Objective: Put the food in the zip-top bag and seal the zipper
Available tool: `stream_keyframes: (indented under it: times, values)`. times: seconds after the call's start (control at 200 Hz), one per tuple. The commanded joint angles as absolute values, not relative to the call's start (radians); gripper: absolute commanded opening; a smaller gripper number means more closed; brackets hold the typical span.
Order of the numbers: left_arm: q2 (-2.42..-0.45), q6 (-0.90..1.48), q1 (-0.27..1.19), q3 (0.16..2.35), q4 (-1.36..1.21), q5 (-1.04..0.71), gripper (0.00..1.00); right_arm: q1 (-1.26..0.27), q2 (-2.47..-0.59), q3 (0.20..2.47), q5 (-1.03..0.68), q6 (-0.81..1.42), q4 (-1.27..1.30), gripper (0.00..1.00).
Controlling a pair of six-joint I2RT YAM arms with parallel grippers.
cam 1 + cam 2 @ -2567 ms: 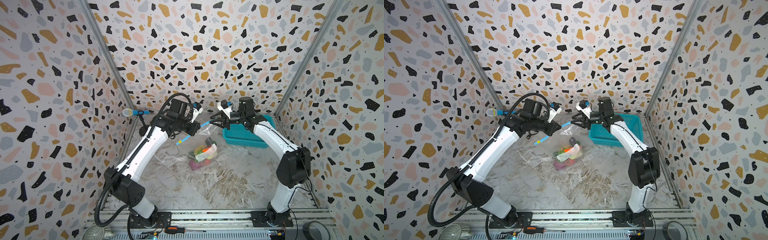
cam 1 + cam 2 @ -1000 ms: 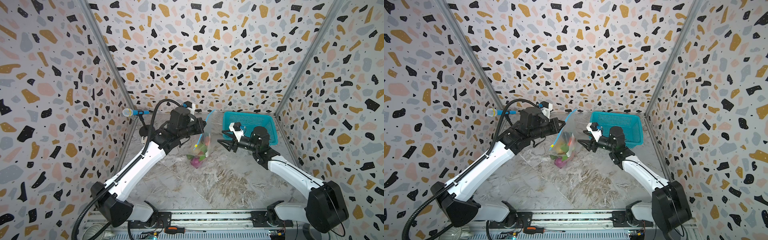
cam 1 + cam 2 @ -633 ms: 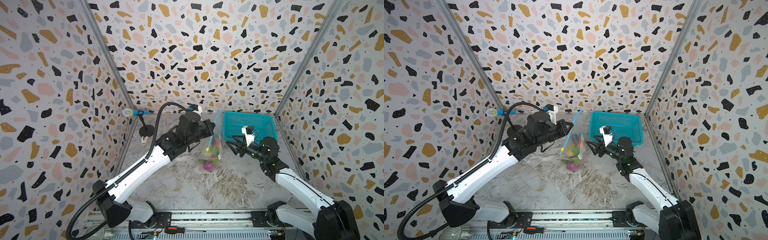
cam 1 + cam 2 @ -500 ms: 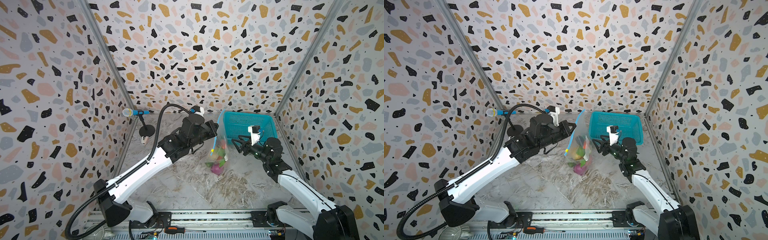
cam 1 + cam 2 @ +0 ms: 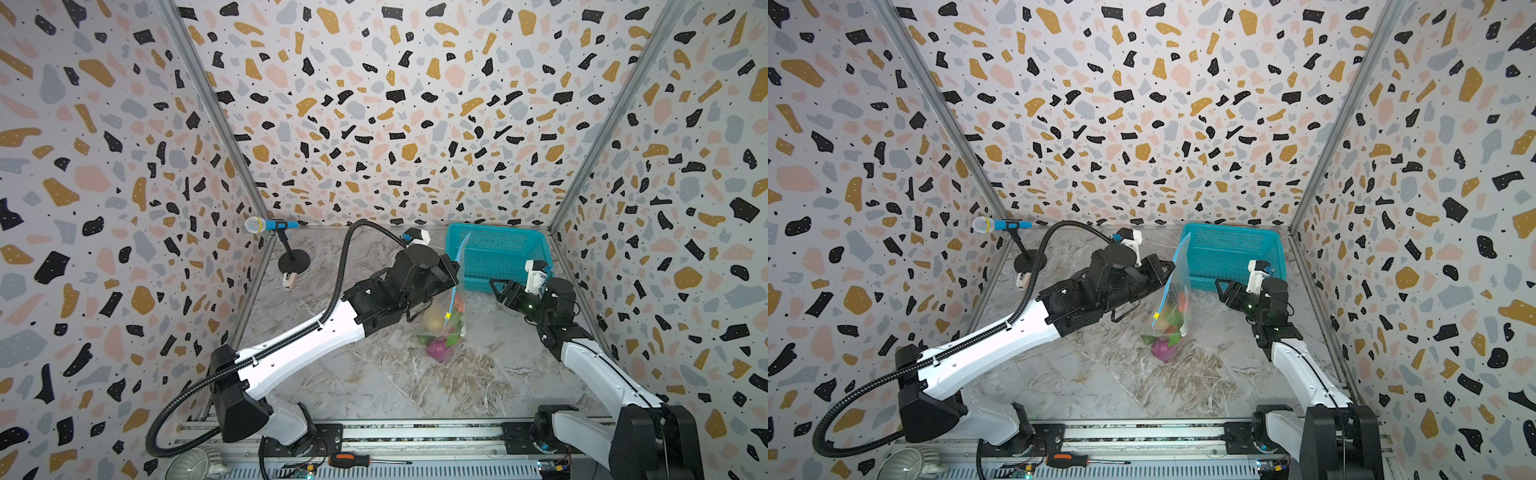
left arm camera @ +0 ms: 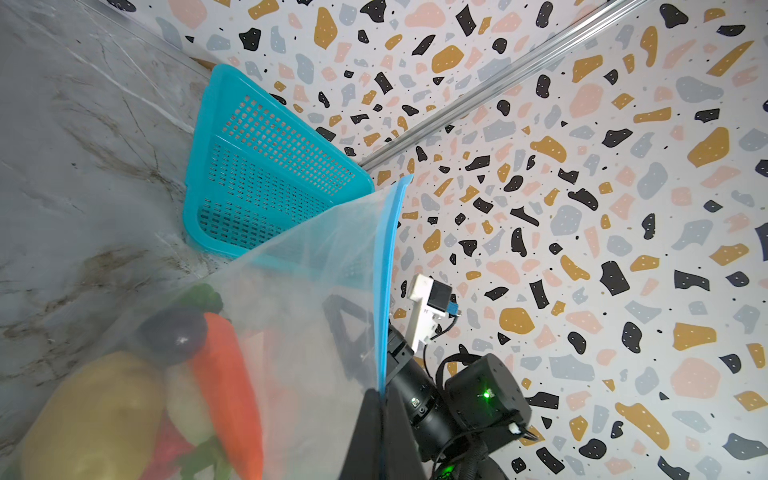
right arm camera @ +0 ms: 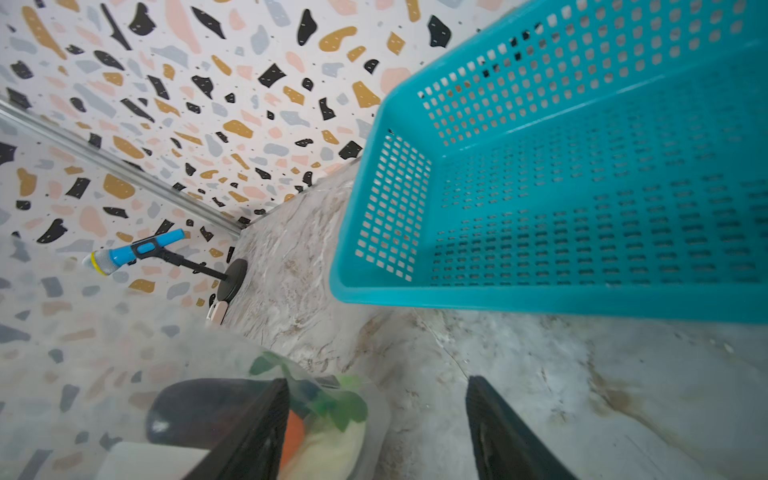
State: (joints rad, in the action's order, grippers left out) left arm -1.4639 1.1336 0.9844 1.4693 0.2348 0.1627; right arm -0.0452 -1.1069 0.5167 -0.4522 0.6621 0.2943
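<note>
Broadly, the marble counter (image 5: 374, 386) fills the lower middle of both top views. The teal basket (image 5: 498, 257) stands at its upper right, against the back wall. Right of centre, the zip-top bag (image 5: 1177, 286) hangs upright in front of the basket's left end, with its bottom down at the counter. The left fingers (image 6: 365, 428) are pinched together on the zipper (image 6: 388, 270), which runs steeply along the bag's mouth, and they hold the bag up. The right fingers (image 7: 257, 419) stand wide apart, holding nothing, just right of the bag and apart from it. The food (image 5: 440, 332) sits in the bag's lower half: a yellow piece (image 6: 91, 415), an orange carrot (image 6: 228, 374), a dark aubergine (image 6: 172, 332), and a purple onion (image 5: 438, 351) lowest. 1 small yellow slider (image 5: 1155, 314) sits at the zipper's lower end.
</note>
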Motion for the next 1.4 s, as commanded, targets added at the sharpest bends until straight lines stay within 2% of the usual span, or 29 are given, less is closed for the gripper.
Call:
stream_keyframes:
  times: [0.0,0.115,0.22,0.621,1.396]
  values:
    - [-1.448,1.147,0.991,1.451,0.116,0.174,0.00,-0.038,-1.161,0.513,-0.479,0.737,0.376,0.74]
    - [-1.445,1.133,0.990,1.448,0.116,0.177,0.00,-0.032,-1.268,0.534,-0.503,0.735,0.435,0.81]
    - [-1.440,1.116,0.990,1.441,0.111,0.187,0.00,-0.033,-1.336,0.550,-0.489,0.729,0.489,0.83]
    - [-1.478,1.066,0.980,1.467,0.108,0.158,0.00,-0.031,-1.531,0.695,-0.434,0.654,0.516,0.83]
    - [-1.510,1.057,0.947,1.457,0.078,0.097,0.00,-0.009,-1.707,0.871,-0.370,0.644,0.545,0.80]
